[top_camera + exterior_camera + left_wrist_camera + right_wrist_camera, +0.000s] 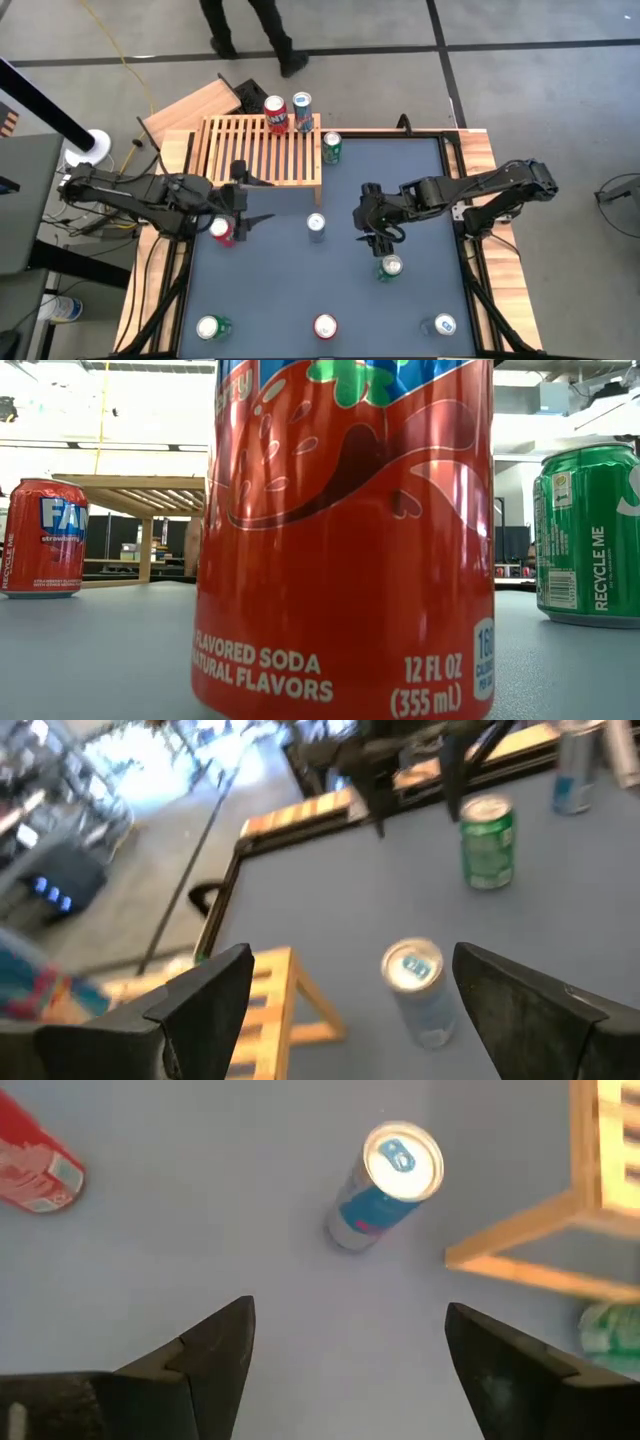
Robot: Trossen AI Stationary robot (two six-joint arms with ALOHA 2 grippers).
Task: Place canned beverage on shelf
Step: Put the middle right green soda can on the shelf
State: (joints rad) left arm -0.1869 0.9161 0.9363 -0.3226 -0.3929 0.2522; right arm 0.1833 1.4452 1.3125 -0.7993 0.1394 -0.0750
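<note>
The high view is looking straight down on the whole grey surface [300,290]. The low view is sitting level, close against a red soda can [345,535]. Both wrist views are sharing the slim blue-and-silver can [417,988] [385,1185].

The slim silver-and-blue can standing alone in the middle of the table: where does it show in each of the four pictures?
High view: slim can at the table's centre, just off the shelf corner.
Low view: not visible; a big red can fills the picture.
Left wrist view: slim can between the open jaws, beside the shelf.
Right wrist view: slim can ahead of the open jaws.
Shared landmark: the shelf's wooden corner.
</note>
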